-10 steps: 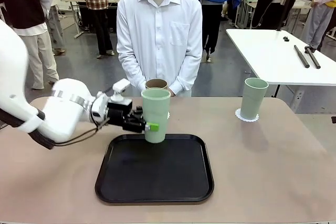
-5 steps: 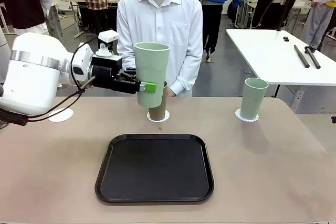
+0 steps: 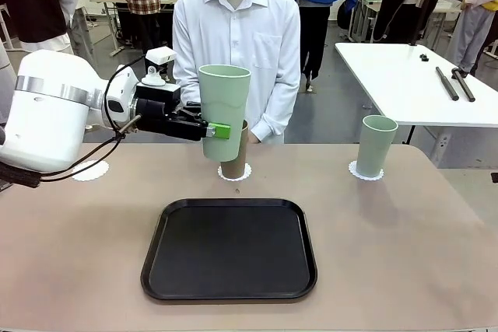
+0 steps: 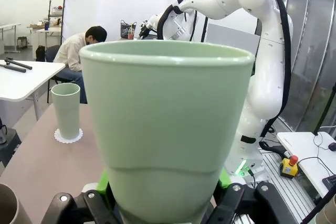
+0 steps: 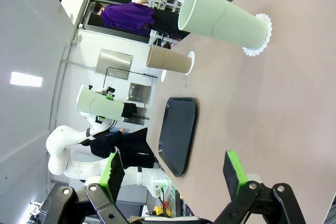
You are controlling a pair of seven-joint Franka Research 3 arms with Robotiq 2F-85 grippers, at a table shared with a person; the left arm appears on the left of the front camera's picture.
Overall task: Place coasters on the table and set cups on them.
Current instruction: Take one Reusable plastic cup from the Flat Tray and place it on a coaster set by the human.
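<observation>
From the front, the left gripper (image 3: pixel 212 129) is closed around a green cup (image 3: pixel 224 108), held up in the air above the table (image 3: pixel 405 231); a brown cup (image 3: pixel 234 162) stands just behind it on a coaster (image 3: pixel 234 176); another green cup (image 3: pixel 377 145) stands on a coaster (image 3: pixel 366 172) at the far right; a bare coaster (image 3: pixel 89 169) lies far left; a black tray (image 3: pixel 229 249) sits near; in the left wrist view, the held cup (image 4: pixel 165 129) sits between the fingers (image 4: pixel 105 182); in the right wrist view, the right gripper (image 5: pixel 173 169) is wide open and holds nothing.

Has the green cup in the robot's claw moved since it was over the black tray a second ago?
Yes. The left gripper has lifted the mint cup up and off the black tray; it now hangs high in front of the tan cup.
</observation>
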